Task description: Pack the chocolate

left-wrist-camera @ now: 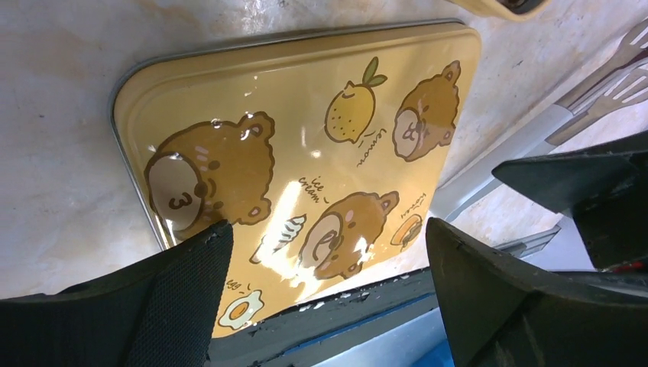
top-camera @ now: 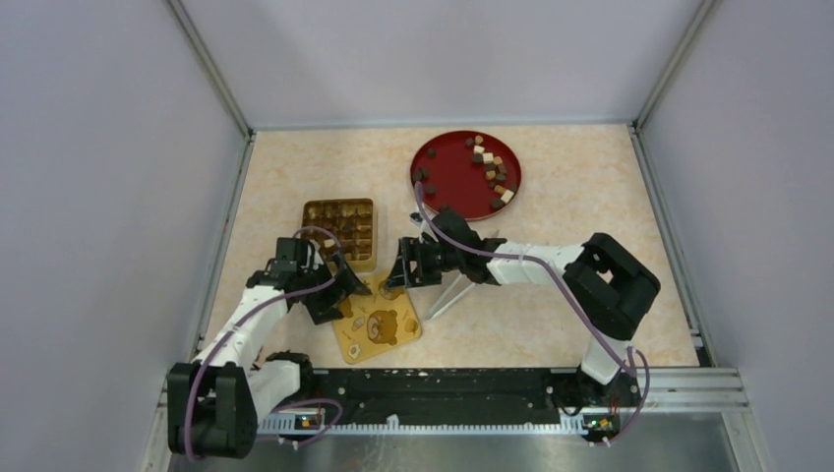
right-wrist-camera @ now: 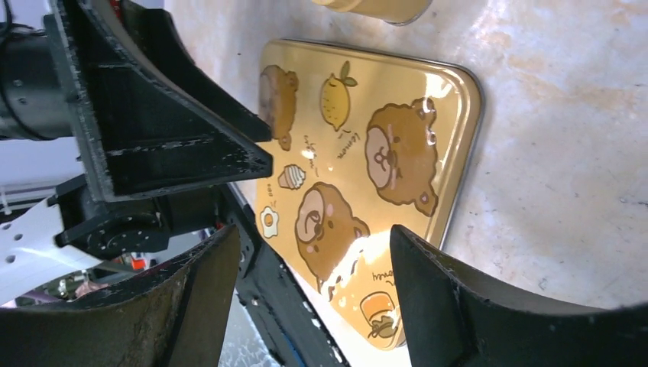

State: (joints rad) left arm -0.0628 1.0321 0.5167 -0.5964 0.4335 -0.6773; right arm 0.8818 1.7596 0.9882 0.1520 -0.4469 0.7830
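Observation:
The chocolate point(top-camera: 489, 169), small brown, tan and white cubes, lies scattered on a red plate point(top-camera: 447, 187) at the back. A mostly empty gold tin point(top-camera: 339, 232) is left of centre. A yellow bear-printed lid point(top-camera: 377, 322) lies flat in front of the tin. My left gripper point(top-camera: 344, 290) hangs open over the lid's left side, nothing between its fingers point(left-wrist-camera: 176, 298). My right gripper point(top-camera: 396, 272) hangs open over the lid's right side, also holding nothing. Both wrist views show the lid point(left-wrist-camera: 306, 153) point(right-wrist-camera: 382, 153) below the spread jaws.
White tongs point(top-camera: 447, 295) lie on the table right of the lid, under the right arm. The black rail point(top-camera: 443, 383) along the near edge runs just in front of the lid. The two grippers face each other closely; the left one point(right-wrist-camera: 153, 130) fills the right wrist view's left side.

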